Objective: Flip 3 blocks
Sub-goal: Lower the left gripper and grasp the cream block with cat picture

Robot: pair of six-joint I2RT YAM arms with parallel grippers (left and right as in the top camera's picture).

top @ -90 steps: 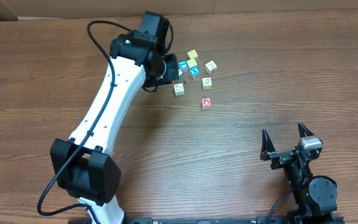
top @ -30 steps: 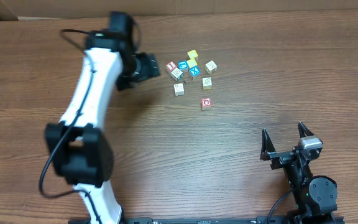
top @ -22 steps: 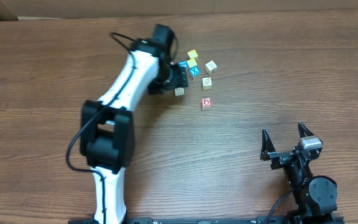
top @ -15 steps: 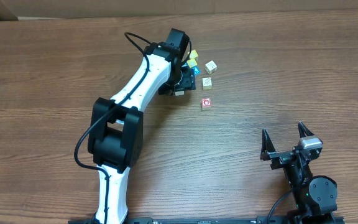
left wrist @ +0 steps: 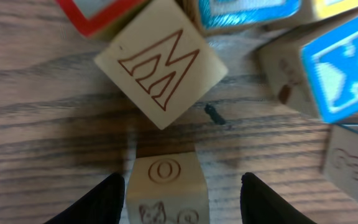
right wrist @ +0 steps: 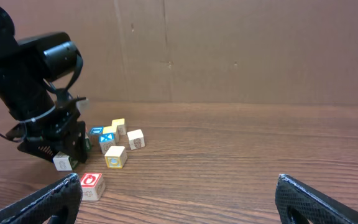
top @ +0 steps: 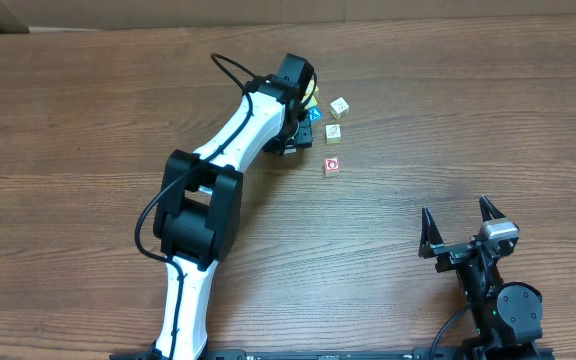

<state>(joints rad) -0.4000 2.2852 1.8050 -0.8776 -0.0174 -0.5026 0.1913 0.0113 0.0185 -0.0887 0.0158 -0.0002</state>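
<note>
Far across the table (top: pixel 448 110), straddling a cream block (left wrist: pixel 166 180) with left gripper (left wrist: pixel 185 200) half-spread — not clamped; well apart, right gripper (top: pixel 455 210) splayed wide, empty.

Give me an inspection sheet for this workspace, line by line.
Surface: wooden table, plain grain.
Job's things: red-ring block apart from the cluster; O block, cream, at the cluster's edge.
Clutter: M block, blue-faced block, yellow cube.
Grippers: left claw open, straddling the O block; right claw open, empty.
Cables: black cable loops over the left arm.
Surroundings: cardboard wall behind the table.
</note>
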